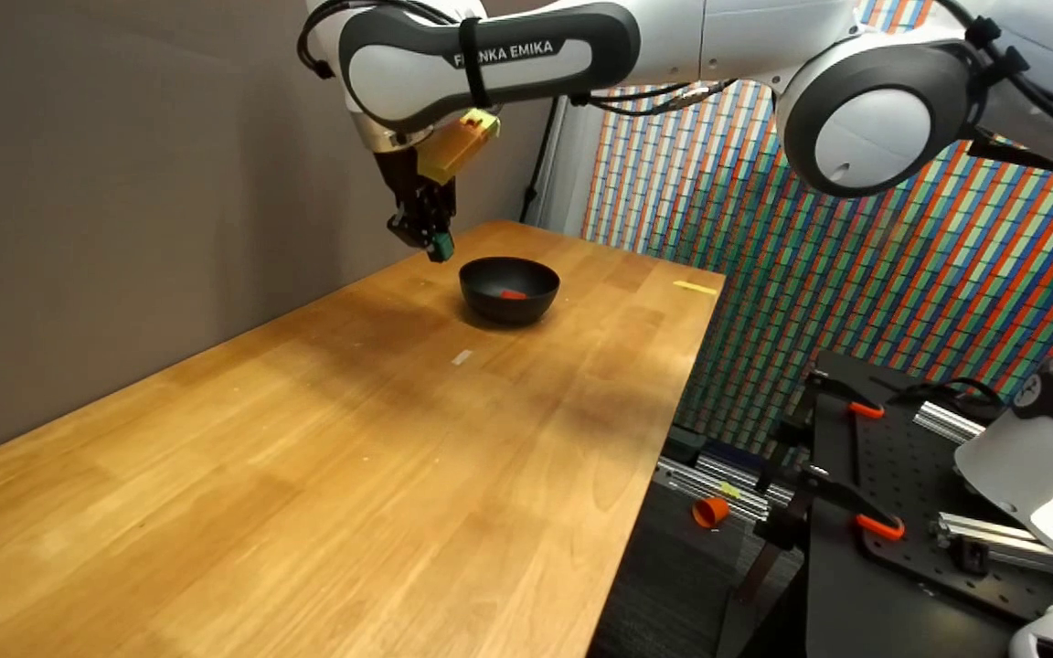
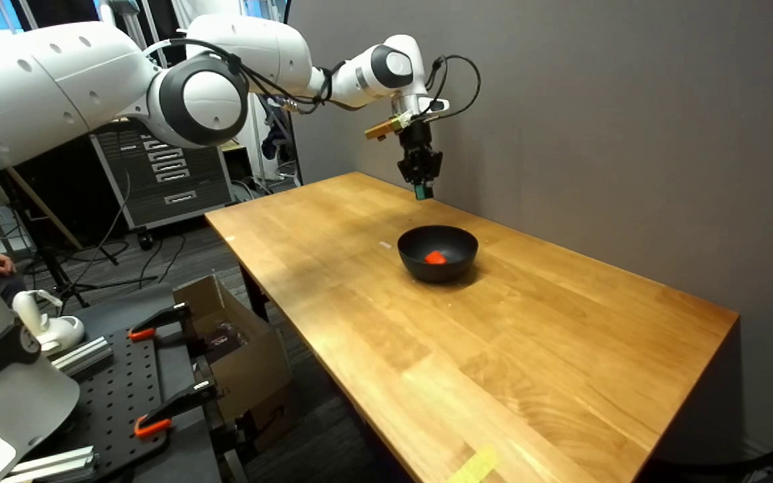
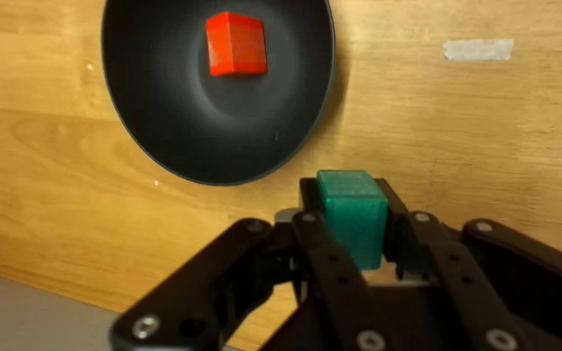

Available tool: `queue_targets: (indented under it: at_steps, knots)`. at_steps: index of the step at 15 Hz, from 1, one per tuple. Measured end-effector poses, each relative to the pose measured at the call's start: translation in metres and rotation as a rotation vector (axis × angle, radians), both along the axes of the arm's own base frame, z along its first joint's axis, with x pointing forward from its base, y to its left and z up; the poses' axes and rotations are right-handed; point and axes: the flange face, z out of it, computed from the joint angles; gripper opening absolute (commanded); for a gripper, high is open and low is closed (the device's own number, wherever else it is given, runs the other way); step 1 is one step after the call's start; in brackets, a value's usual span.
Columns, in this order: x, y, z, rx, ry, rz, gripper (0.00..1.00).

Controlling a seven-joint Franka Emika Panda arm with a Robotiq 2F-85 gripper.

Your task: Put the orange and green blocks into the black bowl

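The black bowl (image 1: 506, 313) stands upright on the wooden table in both exterior views (image 2: 435, 272) and fills the upper left of the wrist view (image 3: 227, 151). The orange-red block (image 3: 237, 45) lies inside the bowl; it also shows in both exterior views (image 1: 513, 294) (image 2: 435, 257). My gripper (image 3: 351, 197) is shut on the green block (image 3: 356, 224) and holds it up in the air, above the table and off to the wall side of the bowl. The green block also shows at the fingertips in both exterior views (image 1: 442, 246) (image 2: 421, 192).
A grey wall (image 1: 170, 164) runs along the far long edge of the wooden table (image 1: 307, 475), close to the gripper. A pale tape strip (image 3: 478, 49) lies flat near the bowl. Yellow tape (image 2: 475, 466) marks the table's edge.
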Motion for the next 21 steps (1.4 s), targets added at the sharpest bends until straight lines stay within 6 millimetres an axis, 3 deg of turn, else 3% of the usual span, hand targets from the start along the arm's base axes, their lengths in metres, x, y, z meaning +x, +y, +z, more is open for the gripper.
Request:
queue_targets:
  at_steps: [3, 9, 10, 12, 17, 21]
  knots:
    - [0.000, -0.026, 0.009, 0.035, 0.024, -0.079, 0.07]
    - [0.006, -0.084, 0.007, 0.073, 0.022, -0.222, 0.10]
    - [0.006, -0.093, 0.007, 0.072, 0.020, -0.241, 0.54]
    - [0.007, -0.109, 0.007, 0.076, 0.016, -0.275, 0.61]
    - [0.007, -0.123, 0.006, 0.101, 0.018, -0.309, 0.99]
    - [0.007, -0.109, 0.007, 0.145, 0.025, -0.293, 1.00]
